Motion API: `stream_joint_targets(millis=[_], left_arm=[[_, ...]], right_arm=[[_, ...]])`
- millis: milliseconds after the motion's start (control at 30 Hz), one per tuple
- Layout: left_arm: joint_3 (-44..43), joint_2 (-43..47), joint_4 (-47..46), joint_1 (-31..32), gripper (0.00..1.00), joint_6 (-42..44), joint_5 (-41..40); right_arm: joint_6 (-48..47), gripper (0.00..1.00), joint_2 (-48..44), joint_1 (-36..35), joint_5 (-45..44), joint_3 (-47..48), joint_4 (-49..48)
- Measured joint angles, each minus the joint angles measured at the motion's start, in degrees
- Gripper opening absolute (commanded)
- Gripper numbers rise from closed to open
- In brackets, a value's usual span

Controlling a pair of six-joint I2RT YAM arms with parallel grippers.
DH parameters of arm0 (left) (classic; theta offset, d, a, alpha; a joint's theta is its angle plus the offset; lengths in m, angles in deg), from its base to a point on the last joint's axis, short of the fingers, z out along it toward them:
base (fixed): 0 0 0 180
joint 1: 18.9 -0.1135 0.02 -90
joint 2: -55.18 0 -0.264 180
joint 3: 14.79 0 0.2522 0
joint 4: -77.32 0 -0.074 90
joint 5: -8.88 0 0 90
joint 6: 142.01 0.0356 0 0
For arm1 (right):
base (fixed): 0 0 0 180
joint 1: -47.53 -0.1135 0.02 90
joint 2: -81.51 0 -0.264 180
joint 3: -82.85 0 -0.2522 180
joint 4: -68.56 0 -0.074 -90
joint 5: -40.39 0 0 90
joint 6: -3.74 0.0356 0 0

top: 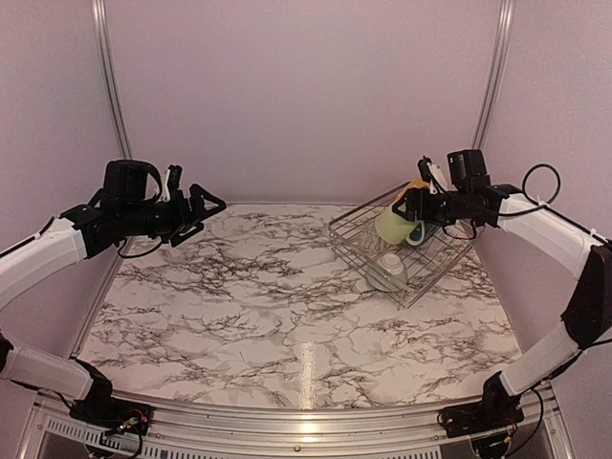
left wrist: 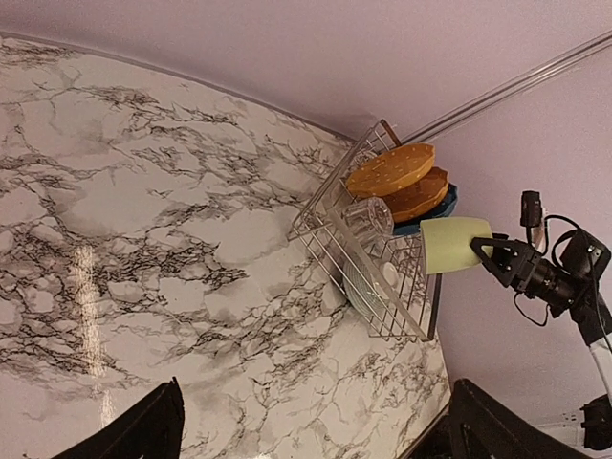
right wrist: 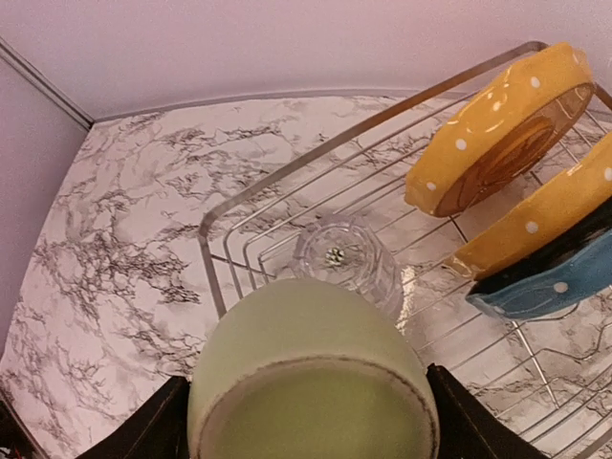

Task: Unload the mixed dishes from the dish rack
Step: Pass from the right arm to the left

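The silver wire dish rack stands at the back right of the table. My right gripper is shut on the pale green mug and holds it tilted above the rack. In the right wrist view the mug fills the space between the fingers. Below it a clear glass lies in the rack. Two yellow-orange dotted plates and a blue dotted plate stand on edge. A small pale bowl lies in the rack's near end. My left gripper is open and empty, raised at the left.
The marble table top spreads between the arms. Pink walls with metal corner rails close the back and sides. The rack sits near the right wall and the back right corner.
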Motion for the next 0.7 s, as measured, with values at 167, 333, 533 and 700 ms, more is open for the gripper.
stream_joint_targets(millis=[167, 333, 533, 700], left_arm=[[0.1, -3.5, -7.3, 1.6, 0.97, -5.3, 4.3], [0.1, -6.1, -15.6, 5.3, 0.9, -10.1, 7.3], [0.3, -9.6, -25.0, 10.2, 0.85, -14.7, 9.7], [2.3, -9.9, -33.2, 12.2, 0.78, -17.7, 9.9]], right_arm=[[9.6, 0.38, -2.9, -0.5, 10.8, -1.2, -9.4], [18.4, 0.38, -3.5, -5.0, 17.8, -2.4, -20.8], [27.1, 0.38, -0.4, -10.4, 24.6, -3.5, -32.5], [32.4, 0.38, 3.6, -13.8, 27.3, -3.5, -39.9]])
